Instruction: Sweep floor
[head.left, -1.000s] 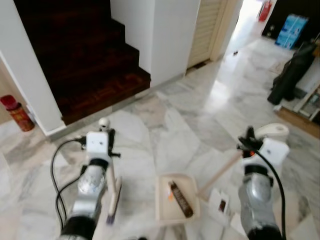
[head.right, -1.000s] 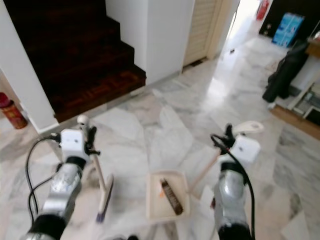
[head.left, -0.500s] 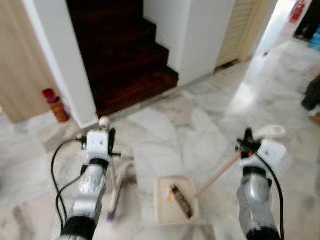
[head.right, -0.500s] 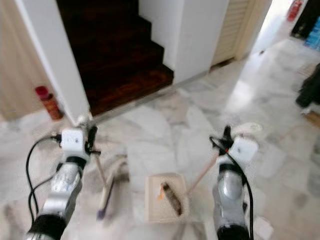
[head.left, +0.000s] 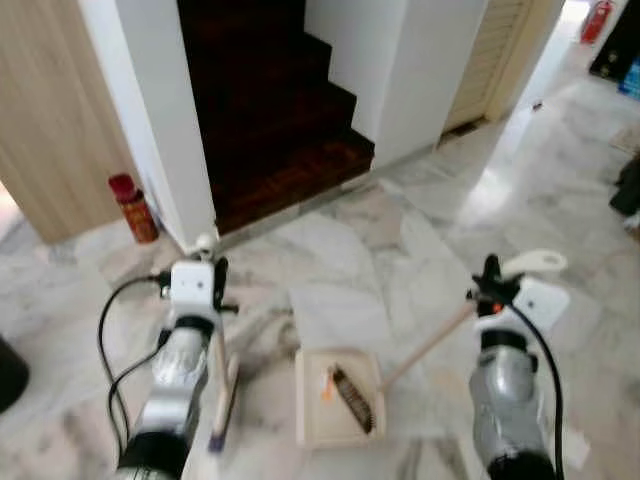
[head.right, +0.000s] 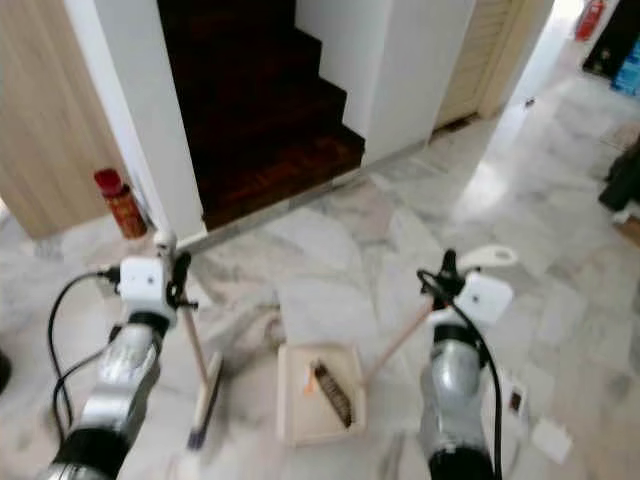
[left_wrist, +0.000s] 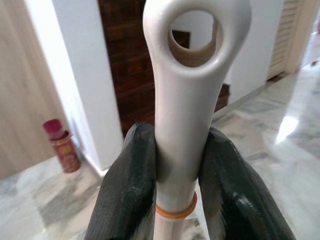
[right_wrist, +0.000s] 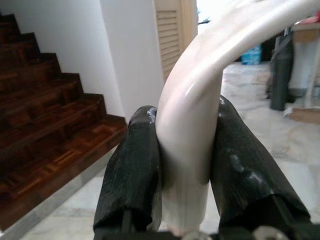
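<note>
The left gripper (left_wrist: 175, 175) clamps the broom handle (left_wrist: 187, 105); the broom head (head.left: 222, 400) sits blurred on the marble floor (head.left: 420, 230) below it. The right gripper (right_wrist: 185, 165) grips the dustpan handle (right_wrist: 200, 115). The dustpan (head.left: 338, 395) lies between both, holding a dark, indistinct object (head.left: 350, 398).

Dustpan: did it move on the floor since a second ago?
Yes. The dustpan, held in the right gripper, has gone to the robot's left, away from the paper scraps it lay right beside. The camera swung too.
</note>
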